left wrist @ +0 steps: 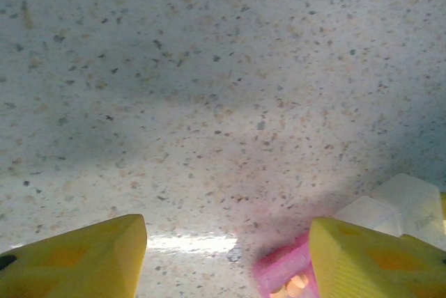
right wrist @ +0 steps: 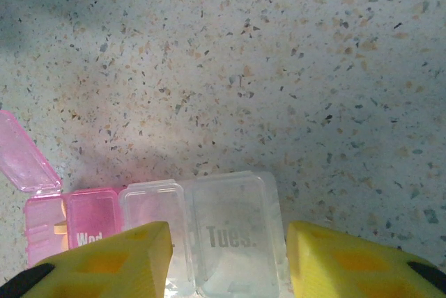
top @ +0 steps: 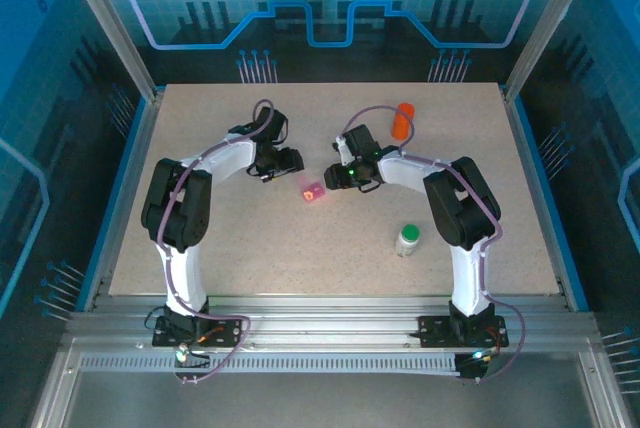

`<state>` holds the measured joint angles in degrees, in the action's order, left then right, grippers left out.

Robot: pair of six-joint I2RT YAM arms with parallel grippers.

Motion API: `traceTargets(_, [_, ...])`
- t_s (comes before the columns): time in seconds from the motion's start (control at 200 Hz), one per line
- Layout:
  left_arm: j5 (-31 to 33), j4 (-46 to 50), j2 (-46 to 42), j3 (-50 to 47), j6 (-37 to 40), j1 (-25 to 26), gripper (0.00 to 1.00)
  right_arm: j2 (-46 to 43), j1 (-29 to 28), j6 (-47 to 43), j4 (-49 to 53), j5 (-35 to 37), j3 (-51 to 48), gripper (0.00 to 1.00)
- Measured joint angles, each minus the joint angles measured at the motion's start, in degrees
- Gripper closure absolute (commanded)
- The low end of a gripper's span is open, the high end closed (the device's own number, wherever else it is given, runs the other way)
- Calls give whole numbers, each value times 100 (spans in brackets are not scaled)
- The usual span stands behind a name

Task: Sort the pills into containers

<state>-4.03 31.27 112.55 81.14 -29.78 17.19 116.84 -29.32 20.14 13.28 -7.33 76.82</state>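
The pill box (top: 312,191) lies mid-frame on the tabletop (top: 250,248), your left hand (left wrist: 226,234) spread beside its pink end, your right hand (right wrist: 228,237) straddling its colourless end, whether pinching I cannot tell.

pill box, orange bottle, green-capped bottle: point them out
pill box (right wrist: 233,235): right wrist view, clear Tues. lid
orange bottle (top: 402,122): top external view, its side
green-capped bottle (top: 407,239): top external view, its middle

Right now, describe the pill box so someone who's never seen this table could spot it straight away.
Start at the speckled table and go to its middle. There lies the pill box, a low strip of joined compartments. Unlike the orange bottle and green-capped bottle, it is flat, part pink and part clear.
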Motion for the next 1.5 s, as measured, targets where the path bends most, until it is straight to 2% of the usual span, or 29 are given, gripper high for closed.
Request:
traceTargets(0.345, [212, 107, 229, 2, 35, -92, 36, 0, 0, 2, -85, -7, -39, 52])
traceTargets(0.62, [-219, -37, 330, -33, 35, -107, 36, -2, 0, 2, -92, -15, -44, 52])
traceTargets(0.816, [-595, -164, -2, -358, 15, -103, 36, 0, 0, 7, -92, -15, -44, 52])
traceTargets(1.081, [-789, -203, -496, -745, 15, 92, 37, -2, 0, 66, -92, -15, -44, 52])
traceTargets(1.501, [-804, -245, -538, -1014, 13, 428, 37, 0, 0, 87, -92, -15, -48, 52])
